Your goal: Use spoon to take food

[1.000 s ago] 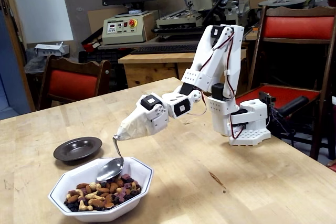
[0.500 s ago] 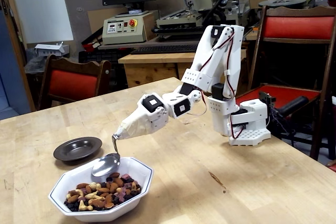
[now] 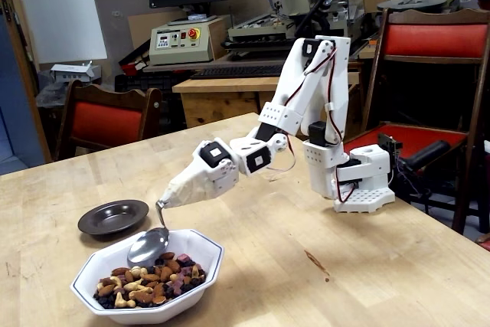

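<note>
Gripper (image 3: 170,197) wrapped in white covering; jaws hidden, so cannot tell whether spread or clamped. Spoon (image 3: 148,246) hangs from its tip, thin handle bent down, oval bowl empty and poised just above the far left part of the white bowl (image 3: 200,272), close over the food (image 3: 149,285) but apparently not dug in. Small dark plate (image 3: 113,217) sits just beyond on the counter (image 3: 306,266). Step judged: scoop entry. Next move needs spoon lowered and swept through the nuts, then levelled to lift.
</note>
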